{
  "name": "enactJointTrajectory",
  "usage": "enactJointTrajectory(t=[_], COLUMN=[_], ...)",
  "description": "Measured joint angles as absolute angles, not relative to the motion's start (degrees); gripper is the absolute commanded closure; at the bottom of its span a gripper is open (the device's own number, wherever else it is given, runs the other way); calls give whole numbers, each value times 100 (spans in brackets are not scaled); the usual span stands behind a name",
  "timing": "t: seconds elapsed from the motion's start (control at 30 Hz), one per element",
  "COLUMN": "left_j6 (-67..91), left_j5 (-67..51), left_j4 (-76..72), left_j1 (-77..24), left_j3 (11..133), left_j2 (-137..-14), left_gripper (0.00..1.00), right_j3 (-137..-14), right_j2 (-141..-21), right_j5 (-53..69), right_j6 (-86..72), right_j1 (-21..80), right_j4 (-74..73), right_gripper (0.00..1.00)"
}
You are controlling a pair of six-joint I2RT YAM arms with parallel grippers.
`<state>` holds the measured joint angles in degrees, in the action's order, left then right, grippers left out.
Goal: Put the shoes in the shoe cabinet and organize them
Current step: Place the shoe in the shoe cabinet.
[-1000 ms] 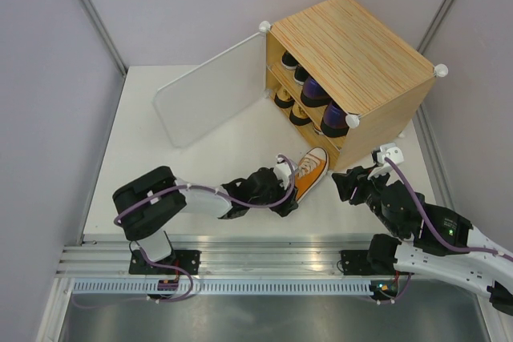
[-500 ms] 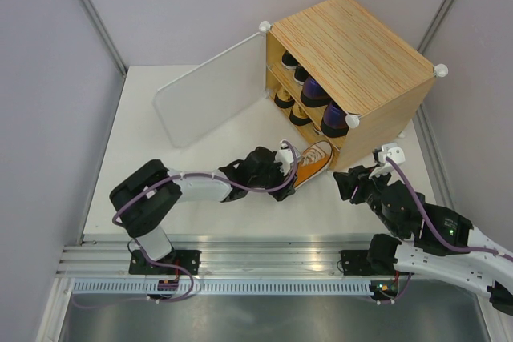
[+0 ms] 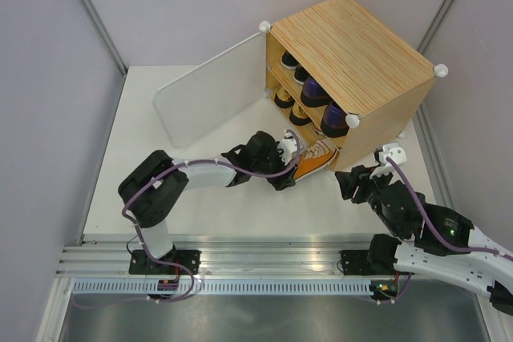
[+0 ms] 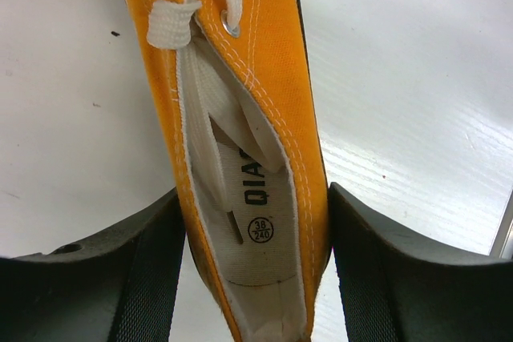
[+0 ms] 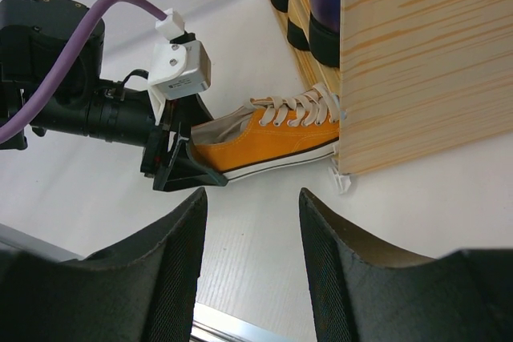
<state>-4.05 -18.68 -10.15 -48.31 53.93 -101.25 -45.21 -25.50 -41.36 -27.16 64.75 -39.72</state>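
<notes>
The left jaws are closed on the heel end of one orange sneaker point(image 4: 264, 110), one black finger point(image 4: 148, 278) pressed against each side of the upper. The shoe runs straight out ahead of them with its opening facing the wrist camera, so the pale insole and the white laces point(image 4: 172, 22) show. From above, the sneaker point(image 3: 314, 158) lies sole-down over the desk point(image 3: 160, 174). Its toe, the end farthest from the left jaws, is at the right end of the lower opening of the shoe cabinet point(image 3: 353, 46). In the right wrist view the toe is hidden behind the cabinet's side wall point(image 5: 425, 62).

The right jaws stand about half open with only bare desk between them and hold nothing. The sneaker point(image 5: 272, 138) and the cabinet's near corner lie just ahead of them, apart from both fingers point(image 5: 172, 278).

The cabinet's white door point(image 3: 212, 102) is swung wide open, off to the far side of the left jaws. Purple loafers point(image 3: 318, 94) and other dark shoes point(image 3: 289, 60) sit on the shelves beyond the sneaker's toe.
</notes>
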Motion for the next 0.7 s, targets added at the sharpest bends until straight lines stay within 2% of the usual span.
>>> enactJointTrajectory(t=[0.23,0.47,0.57,0.67,0.7], left_j6=[-445,-460,-458,-458,-456], left_j5=[-1968,-1988,-1994,-2005,-2005], left_j4=[-910,-856,-854,-851,-851], left_j1=[-4783,-4779,-4779,-4779,-4779], left_j3=[5822,6243,6370,6436,6447], left_j2=[-10414,-10709,-10794,-10868,-10892], left_gripper=[95,86,80,61,59], right_j3=[-4722,-4858,-4860,-4860,-4860], right_j2=[-2550,-2550,-2550,-2550,-2550], right_j5=[-4248,-4313,-4357,-4370,-4372], right_j6=[-2663,-2644,-2639,-2639,-2639], right_j1=[6475,6475,6475,6475,6475], right_j4=[-3994,-3994,-3994,-3994,-3997], right_gripper=[44,42,42,41,41])
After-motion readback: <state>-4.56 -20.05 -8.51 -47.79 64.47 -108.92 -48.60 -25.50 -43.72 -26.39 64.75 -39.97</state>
